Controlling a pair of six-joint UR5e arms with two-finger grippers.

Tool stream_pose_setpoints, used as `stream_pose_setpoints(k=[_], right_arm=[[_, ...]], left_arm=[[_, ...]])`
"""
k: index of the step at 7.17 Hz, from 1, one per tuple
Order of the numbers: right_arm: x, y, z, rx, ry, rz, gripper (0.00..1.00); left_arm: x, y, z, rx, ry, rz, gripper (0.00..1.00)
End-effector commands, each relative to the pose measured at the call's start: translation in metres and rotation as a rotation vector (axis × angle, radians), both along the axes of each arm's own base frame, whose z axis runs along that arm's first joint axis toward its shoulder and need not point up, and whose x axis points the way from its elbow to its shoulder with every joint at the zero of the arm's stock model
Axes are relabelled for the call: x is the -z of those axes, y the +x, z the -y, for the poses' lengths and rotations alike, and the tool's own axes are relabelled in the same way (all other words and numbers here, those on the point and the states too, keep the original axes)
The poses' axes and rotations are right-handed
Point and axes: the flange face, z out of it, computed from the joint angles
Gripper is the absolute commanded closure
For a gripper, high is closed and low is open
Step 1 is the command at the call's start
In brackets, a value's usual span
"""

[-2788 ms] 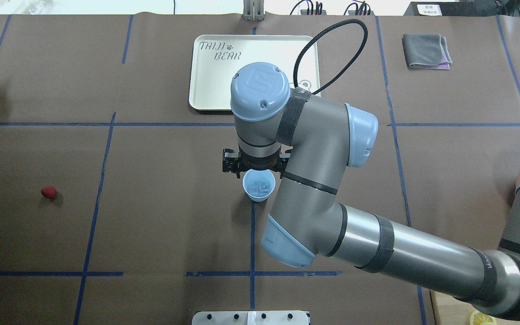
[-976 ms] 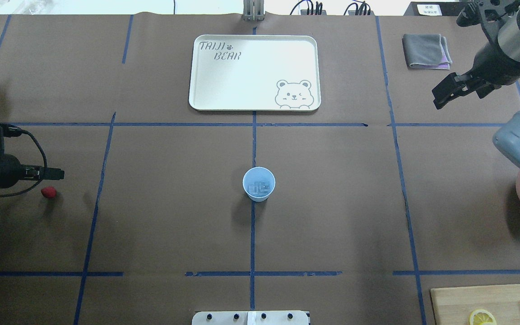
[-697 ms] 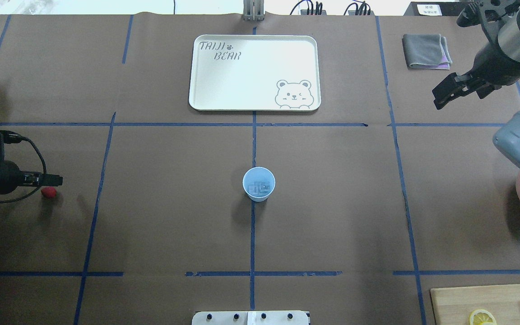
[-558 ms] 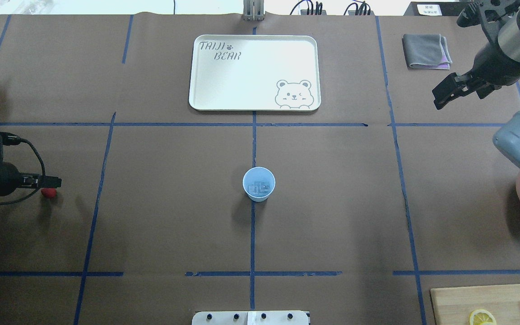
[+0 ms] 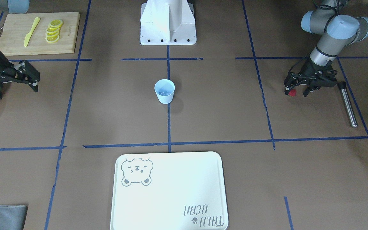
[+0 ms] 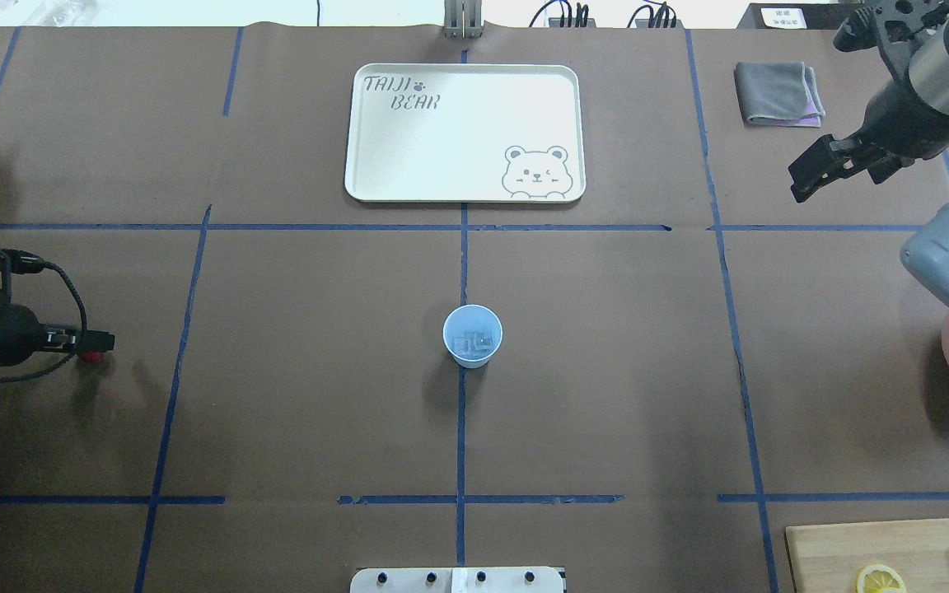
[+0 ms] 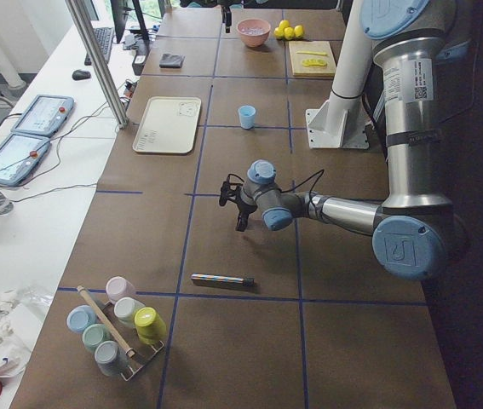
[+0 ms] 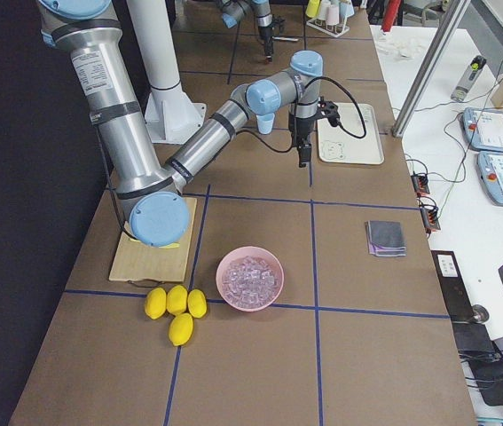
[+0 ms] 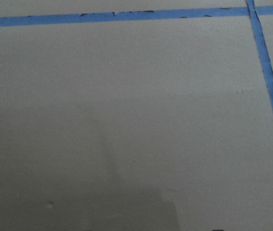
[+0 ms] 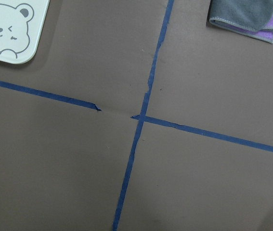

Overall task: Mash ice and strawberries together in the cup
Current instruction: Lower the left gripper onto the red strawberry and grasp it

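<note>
The pale blue cup (image 6: pixel 472 336) stands upright at the table's middle, with pale ice (image 6: pixel 474 340) chunks in its bottom. The small red strawberry (image 5: pixel 292 93) lies on the paper at the robot's far left. My left gripper (image 5: pixel 297 92) is low over it and open; the berry sits just inside one fingertip. From overhead my left gripper (image 6: pixel 104 342) covers most of the strawberry (image 6: pixel 93 357). My right gripper (image 6: pixel 808 177) hangs open and empty above the far right, well away from the cup.
A metal rod (image 5: pixel 347 103) lies just outside my left gripper. A white bear tray (image 6: pixel 465 132) sits beyond the cup, a grey cloth (image 6: pixel 778 93) at far right. A pink bowl (image 8: pixel 250 279) of ice and a cutting board (image 5: pixel 37 32) with lemon slices stand on my right.
My right arm has pulled away from over the cup to the far right. My left gripper came in from the left and moved over the strawberry, now hiding most of it.
</note>
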Motion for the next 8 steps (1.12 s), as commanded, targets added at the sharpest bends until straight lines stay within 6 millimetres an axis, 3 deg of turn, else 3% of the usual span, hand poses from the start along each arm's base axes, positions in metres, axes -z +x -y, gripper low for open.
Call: stream_pose_setpoints(k=[1, 3, 8], right_arm=[[-0.0013, -0.0004, -0.0010, 0.002, -0.003, 0.001, 0.01], [-0.0013, -0.0004, -0.0010, 0.002, -0.004, 0.001, 0.01], [-0.0013, 0.0003, -0.0007, -0.001, -0.006, 0.001, 0.01]], left_arm=[[0.0018, 0.0018, -0.0016, -0.007, 0.003, -0.004, 0.24], [0.0011, 0.0013, -0.0020, -0.007, 0.002, -0.003, 0.32], [0.0000, 0.0007, -0.0014, -0.005, 0.001, 0.000, 0.33]])
